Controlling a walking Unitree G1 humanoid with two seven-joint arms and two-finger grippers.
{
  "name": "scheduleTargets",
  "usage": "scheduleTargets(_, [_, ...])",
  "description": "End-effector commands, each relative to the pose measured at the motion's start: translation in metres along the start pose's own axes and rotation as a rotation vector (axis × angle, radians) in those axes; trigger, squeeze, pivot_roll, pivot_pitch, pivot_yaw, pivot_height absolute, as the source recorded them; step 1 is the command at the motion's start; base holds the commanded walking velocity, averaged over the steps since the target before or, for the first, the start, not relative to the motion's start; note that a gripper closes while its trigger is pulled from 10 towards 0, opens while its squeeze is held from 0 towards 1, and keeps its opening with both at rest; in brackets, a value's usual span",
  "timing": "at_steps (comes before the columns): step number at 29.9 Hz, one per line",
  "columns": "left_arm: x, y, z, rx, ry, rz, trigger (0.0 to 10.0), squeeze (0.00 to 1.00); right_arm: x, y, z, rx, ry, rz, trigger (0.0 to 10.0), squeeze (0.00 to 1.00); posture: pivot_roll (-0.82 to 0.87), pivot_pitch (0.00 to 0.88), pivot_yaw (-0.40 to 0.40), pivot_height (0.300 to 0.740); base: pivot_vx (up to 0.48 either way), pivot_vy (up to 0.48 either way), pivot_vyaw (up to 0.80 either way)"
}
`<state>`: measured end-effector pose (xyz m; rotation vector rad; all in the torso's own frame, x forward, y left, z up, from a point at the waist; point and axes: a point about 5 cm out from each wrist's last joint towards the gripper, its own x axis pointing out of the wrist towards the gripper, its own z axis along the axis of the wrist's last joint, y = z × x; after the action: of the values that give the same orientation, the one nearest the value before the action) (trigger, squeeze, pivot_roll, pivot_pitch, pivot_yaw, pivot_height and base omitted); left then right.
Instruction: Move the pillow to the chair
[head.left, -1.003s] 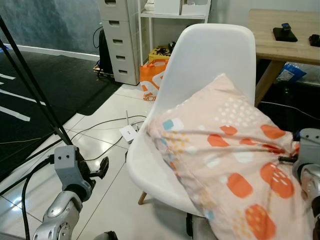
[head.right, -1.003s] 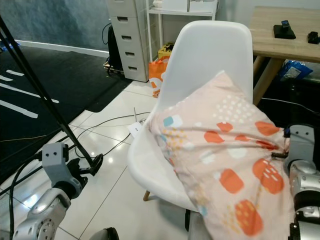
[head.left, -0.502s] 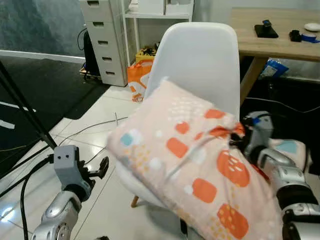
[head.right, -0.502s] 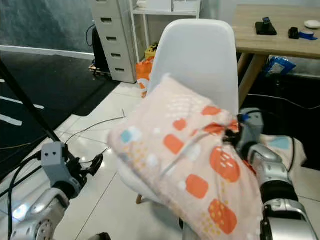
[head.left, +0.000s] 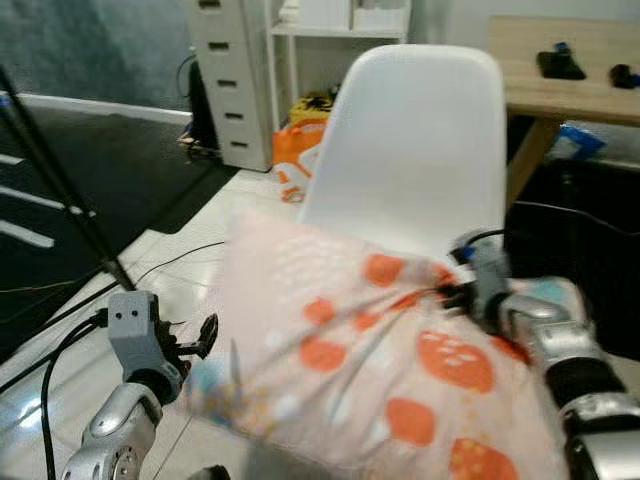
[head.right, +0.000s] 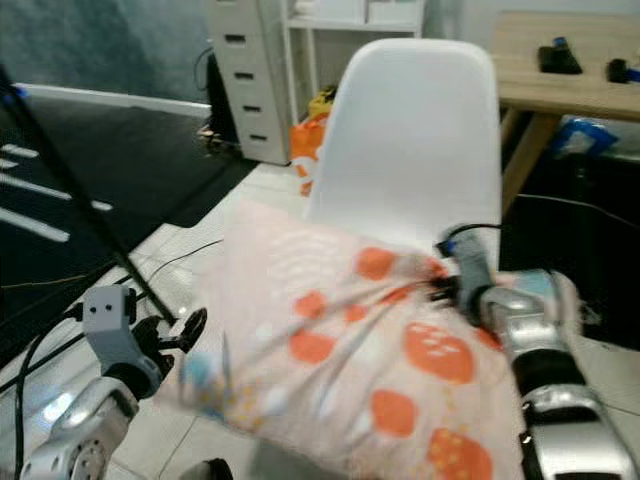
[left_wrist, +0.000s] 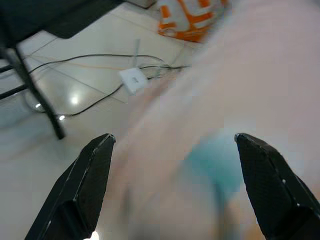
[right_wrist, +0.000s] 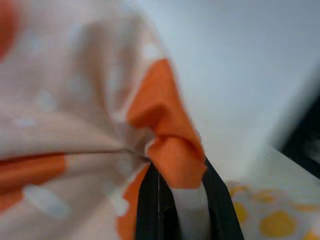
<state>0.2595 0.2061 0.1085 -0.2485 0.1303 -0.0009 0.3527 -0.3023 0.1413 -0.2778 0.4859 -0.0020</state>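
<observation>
Pillow clamped in right gripper, hanging near white chair; left gripper spread, held up at left.

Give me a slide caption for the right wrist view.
Right pincer pinching a bunched fold of the pillow beside the white chair.

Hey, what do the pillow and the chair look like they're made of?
The pillow looks like soft printed cloth: it bunches into folds where the right gripper pinches it. The chair looks like moulded white plastic: one smooth, seamless shell with a dull sheen.
</observation>
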Motion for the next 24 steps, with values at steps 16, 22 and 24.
scheduleTargets(16, [-0.009, 0.013, 0.007, 0.031, 0.016, 0.016, 10.0, 0.00, -0.002, -0.016, 0.036, 0.038, -0.202, -0.072, 10.0, 0.00, -0.10, 0.123, 0.104, 0.496, 0.000, 0.000, 0.00])
scheduleTargets(22, [-0.013, 0.020, 0.011, 0.053, 0.023, 0.023, 10.0, 0.00, 0.009, 0.025, 0.050, 0.034, -0.254, 0.115, 10.0, 0.00, -0.08, 0.134, 0.123, 0.487, 0.000, 0.000, 0.00])
scheduleTargets(24, [-0.014, 0.022, 0.013, 0.060, 0.025, 0.027, 10.0, 0.00, 0.010, 0.031, 0.052, 0.019, -0.256, 0.140, 10.0, 0.00, -0.08, 0.139, 0.130, 0.487, 0.000, 0.000, 0.00])
